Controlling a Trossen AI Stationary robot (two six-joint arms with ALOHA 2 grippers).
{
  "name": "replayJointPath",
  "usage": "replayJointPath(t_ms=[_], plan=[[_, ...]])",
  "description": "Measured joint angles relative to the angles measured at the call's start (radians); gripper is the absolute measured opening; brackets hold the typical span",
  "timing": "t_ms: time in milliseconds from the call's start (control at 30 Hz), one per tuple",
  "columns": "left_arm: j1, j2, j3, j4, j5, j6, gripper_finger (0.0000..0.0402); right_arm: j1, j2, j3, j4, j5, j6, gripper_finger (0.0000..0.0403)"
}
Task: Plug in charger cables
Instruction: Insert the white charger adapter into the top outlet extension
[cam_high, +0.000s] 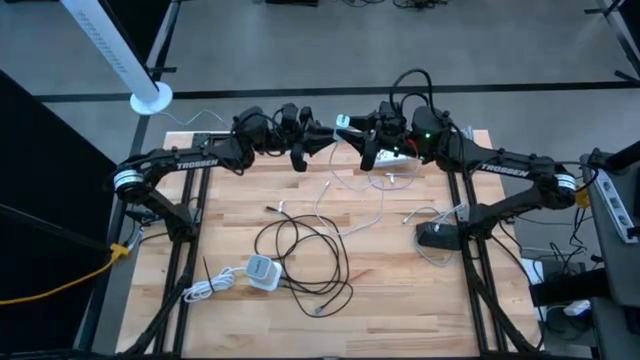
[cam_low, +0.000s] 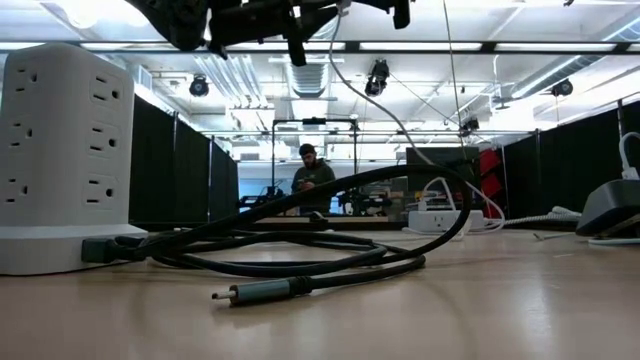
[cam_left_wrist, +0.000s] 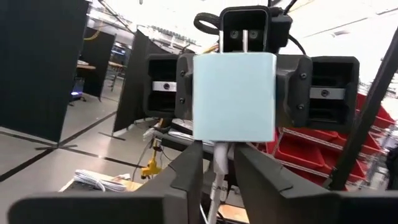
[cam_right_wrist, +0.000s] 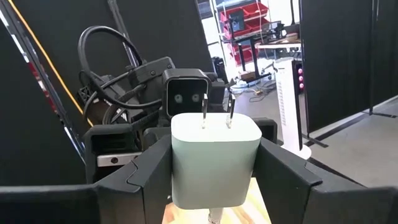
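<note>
White adapter (cam_right_wrist: 214, 160) between right end effector (cam_right_wrist: 214, 171) fingers

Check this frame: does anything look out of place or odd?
Nothing looks damaged. The black cable sprawls in loose, overlapping loops mid-table, its plug tip lying free. Above the far edge, the right hand holds the white adapter in mid-air, and the left hand pinches the white cable coming out of it.

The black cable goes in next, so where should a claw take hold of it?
By the grey plug barrel at its free end, from straight above: it lies flat on the table, sticking out clear of the black cable's loops.
</note>
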Motion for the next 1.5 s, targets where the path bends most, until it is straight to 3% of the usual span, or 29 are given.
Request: replayJointPath(t_ms=[433,533,700,900,1200,1400,1500], plan=[[-0.021,0.000,0.000,-0.001,-0.006,0.040,0.0105,0.000,0.000,0.000,0.003,0.007,0.000,0.0186],[-0.021,0.000,0.000,-0.009,-0.006,0.027,0.0082,0.000,0.000,0.000,0.003,0.006,0.000,0.0186],[-0.021,0.014,0.000,-0.023,-0.008,0.014,0.0010,0.000,0.000,0.000,-0.004,-0.003,-0.001,0.0186],[-0.020,0.022,0.001,-0.012,0.020,-0.003,0.0004,0.000,0.000,0.000,-0.003,-0.013,-0.026,0.0186],[-0.013,0.018,0.001,-0.008,0.119,-0.030,0.0002,0.000,-0.018,-0.001,-0.020,-0.138,-0.085,0.0187],[-0.010,-0.013,0.001,0.000,0.216,-0.056,0.0002,-0.004,-0.055,-0.001,-0.046,-0.189,-0.137,0.0277],[-0.008,-0.030,0.001,0.007,0.292,-0.072,0.0002,-0.007,-0.067,0.000,-0.053,-0.228,-0.142,0.0303]])
